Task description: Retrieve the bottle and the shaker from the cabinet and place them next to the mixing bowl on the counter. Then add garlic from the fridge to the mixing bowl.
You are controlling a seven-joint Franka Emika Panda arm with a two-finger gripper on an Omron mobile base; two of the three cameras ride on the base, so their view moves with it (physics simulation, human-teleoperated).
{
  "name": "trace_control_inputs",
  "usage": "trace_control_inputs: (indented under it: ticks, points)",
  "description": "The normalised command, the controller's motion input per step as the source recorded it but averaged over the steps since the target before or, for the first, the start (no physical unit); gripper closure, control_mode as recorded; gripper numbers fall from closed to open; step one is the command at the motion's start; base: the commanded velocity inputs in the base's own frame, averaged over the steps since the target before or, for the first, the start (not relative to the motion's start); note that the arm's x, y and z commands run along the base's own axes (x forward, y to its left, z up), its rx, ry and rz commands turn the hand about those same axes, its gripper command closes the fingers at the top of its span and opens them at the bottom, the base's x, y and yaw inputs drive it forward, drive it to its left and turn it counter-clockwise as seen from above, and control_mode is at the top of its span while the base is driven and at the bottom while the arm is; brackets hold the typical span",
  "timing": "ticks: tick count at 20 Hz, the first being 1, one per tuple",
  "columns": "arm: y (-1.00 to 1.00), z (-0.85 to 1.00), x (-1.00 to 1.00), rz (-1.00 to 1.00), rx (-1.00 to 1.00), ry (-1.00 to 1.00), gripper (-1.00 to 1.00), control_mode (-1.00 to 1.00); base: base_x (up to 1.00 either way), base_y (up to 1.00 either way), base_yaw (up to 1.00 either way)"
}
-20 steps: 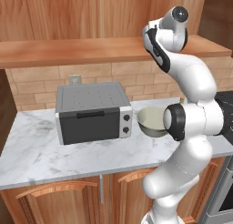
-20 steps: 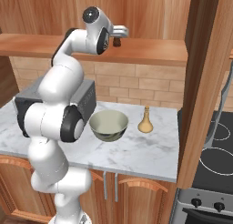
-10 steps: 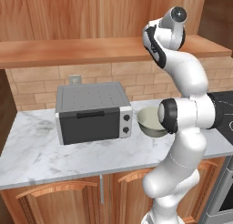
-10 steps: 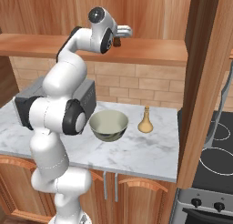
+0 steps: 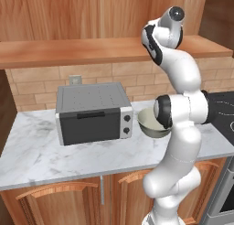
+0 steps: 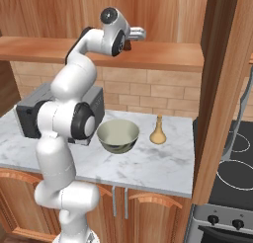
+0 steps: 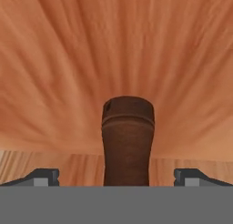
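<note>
brown wooden shaker (image 7: 127, 141) sits dead centre in the hand view, standing upright on the cabinet shelf (image 6: 163, 57), with the tool (image 7: 116, 175) spread wide and one fingertip on each side of it, not touching it yet as far as i can tell. compared with a second ago the upper arm has swung round and the hand has pushed further in over the shelf, so the tool is now lined up on the shaker instead of just hanging near the edge. in the right base view the tool (image 6: 134, 35) is level with the shelf, with something small and dark right at it. outward from there: the bottle (image 6: 157, 132) already stands on the counter (image 6: 163, 163) just beside the mixing bowl (image 6: 117, 136), with the toaster oven (image 5: 93, 112) on the bowl's other side. so i'd say bottle done, shaker grab comes next, garlic not started.
</note>
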Motion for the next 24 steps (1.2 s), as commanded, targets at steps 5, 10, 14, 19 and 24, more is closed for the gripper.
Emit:
trace_control_inputs:
  ticks: [5, 10, 14, 19, 24]
  points:
    - [0.00, 0.00, 0.18, 0.00, 0.00, 0.02, -1.00, -1.00, 0.00, 0.00, 0.00]
    - [0.00, 0.00, 0.17, 0.00, 0.00, 0.03, -1.00, -1.00, 0.00, 0.00, 0.00]
    - [0.00, 0.00, 0.12, 0.00, 0.00, 0.02, 1.00, -1.00, 0.00, 0.00, 0.00]
    - [-0.02, 0.00, 0.00, 0.00, 0.07, 0.02, 1.00, -1.00, 0.00, 0.00, 0.00]
    - [-0.12, 0.00, -0.16, -0.04, 0.14, -0.01, 1.00, -1.00, 0.00, 0.00, 0.00]
